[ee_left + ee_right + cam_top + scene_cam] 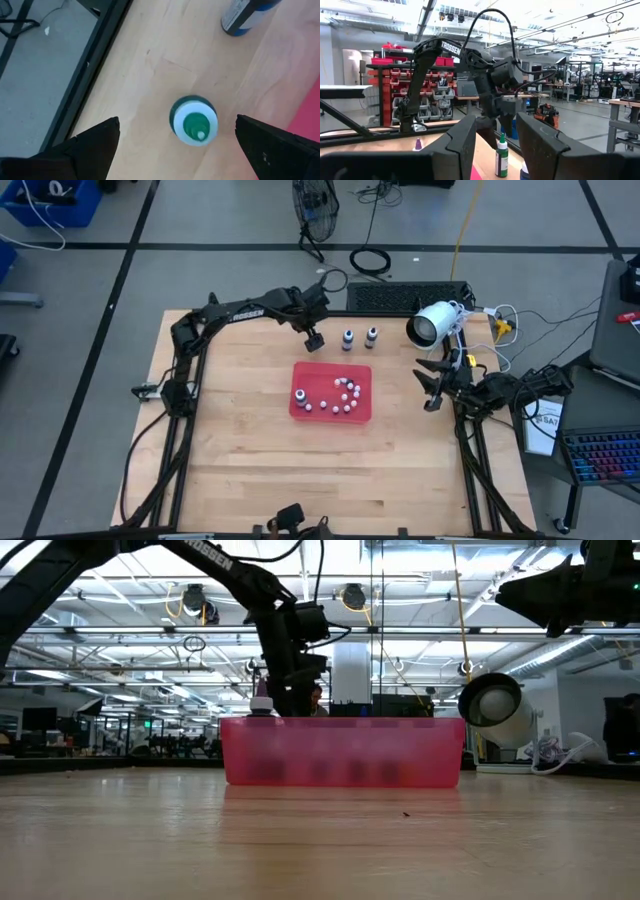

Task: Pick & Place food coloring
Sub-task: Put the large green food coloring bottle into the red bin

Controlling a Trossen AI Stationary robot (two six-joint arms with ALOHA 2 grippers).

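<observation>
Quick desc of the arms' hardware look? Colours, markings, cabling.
Both arms are black, jointed tubes. The left arm carries white TROSSEN lettering and loose black cables. Its end effector has two flat black wedge fingers. The right end effector is likewise black.

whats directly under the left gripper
A green-capped bottle stands upright on the table below the open left gripper, between its fingers in the wrist view. Its body is hidden under its cap.

A red tray (362, 412) holding small white-capped bottles (346, 406) sits mid-table (250, 470).
</observation>
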